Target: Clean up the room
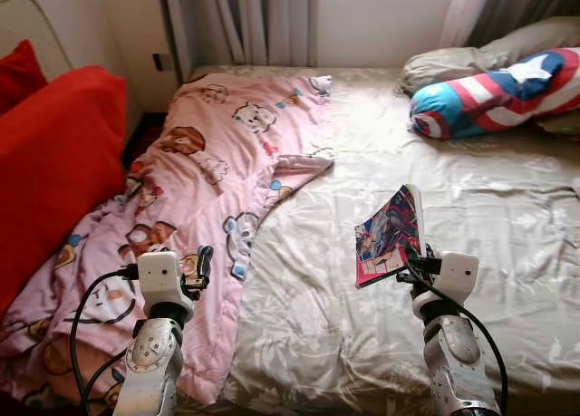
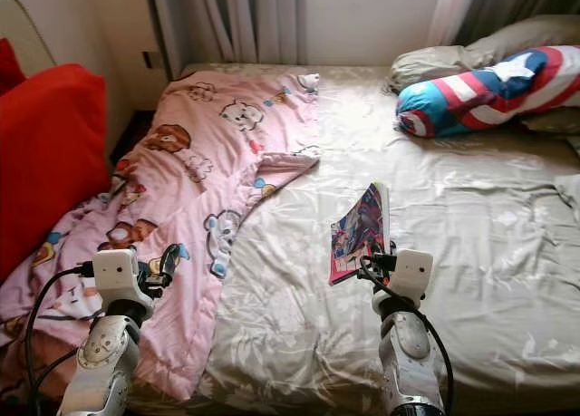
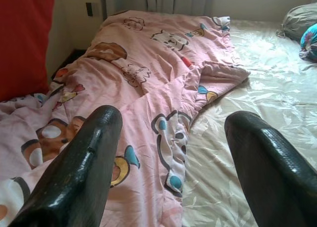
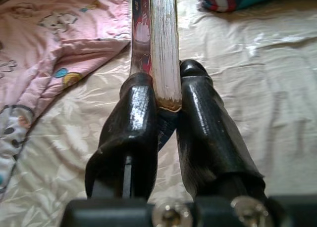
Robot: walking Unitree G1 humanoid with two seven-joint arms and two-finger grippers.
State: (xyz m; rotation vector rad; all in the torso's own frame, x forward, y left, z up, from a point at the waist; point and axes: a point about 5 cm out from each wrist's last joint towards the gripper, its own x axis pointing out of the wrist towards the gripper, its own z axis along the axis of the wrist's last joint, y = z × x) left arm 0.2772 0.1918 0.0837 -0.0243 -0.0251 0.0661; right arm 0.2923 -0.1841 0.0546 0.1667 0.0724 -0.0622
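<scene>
One bed, covered by one beige sheet. One pink cartoon blanket. One comic book. Two red cushions. One striped star bolster. Two beige pillows. Two grippers: left gripper, right gripper.
</scene>
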